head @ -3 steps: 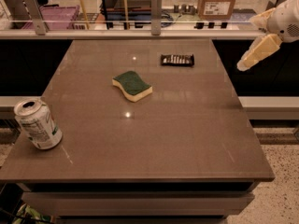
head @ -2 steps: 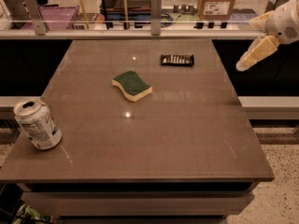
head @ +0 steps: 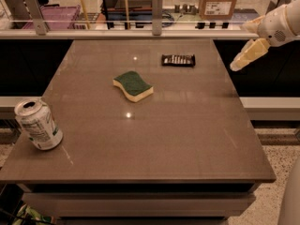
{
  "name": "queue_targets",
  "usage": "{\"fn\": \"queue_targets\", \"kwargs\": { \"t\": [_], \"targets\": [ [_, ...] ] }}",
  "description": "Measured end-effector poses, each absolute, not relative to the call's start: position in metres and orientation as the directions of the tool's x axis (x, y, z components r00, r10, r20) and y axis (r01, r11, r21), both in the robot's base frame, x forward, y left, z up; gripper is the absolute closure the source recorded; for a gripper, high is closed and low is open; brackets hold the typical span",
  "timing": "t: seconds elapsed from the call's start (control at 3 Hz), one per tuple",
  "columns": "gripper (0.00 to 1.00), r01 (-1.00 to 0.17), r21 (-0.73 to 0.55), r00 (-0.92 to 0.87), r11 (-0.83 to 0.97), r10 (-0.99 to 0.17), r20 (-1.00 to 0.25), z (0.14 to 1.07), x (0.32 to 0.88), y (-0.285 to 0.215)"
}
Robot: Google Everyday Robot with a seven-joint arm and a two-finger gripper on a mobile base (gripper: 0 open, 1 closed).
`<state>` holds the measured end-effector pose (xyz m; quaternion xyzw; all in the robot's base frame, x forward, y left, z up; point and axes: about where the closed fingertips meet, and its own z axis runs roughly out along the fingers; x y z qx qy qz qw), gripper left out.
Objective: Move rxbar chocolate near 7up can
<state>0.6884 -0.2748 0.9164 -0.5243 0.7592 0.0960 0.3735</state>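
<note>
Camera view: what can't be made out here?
- rxbar chocolate: wrapper lettering too small to read in the camera view.
- 7up can: its far side is hidden by its own body.
- gripper, off the table's far right side: its arm is cut off by the right frame edge.
- sponge: underside hidden against the table.

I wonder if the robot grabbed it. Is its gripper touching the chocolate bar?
Apart. In the camera view the gripper hangs past the table edge, with bare tabletop between it and the rxbar chocolate.
</note>
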Motion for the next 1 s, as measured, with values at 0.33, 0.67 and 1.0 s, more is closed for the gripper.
{"fn": "queue_targets", "kwargs": {
  "t": [0.33,0.67,1.0],
  "targets": [
    [0.0,-0.874,-0.237,-0.155,0.424,-0.706,-0.691,0.909,0.704,-0.267],
    [0.0,-0.882,-0.228,-0.14,0.413,-0.69,-0.71,0.905,0.714,-0.261],
    [0.0,-0.892,-0.216,-0.127,0.397,-0.678,-0.724,0.898,0.725,-0.25]
  ]
}}
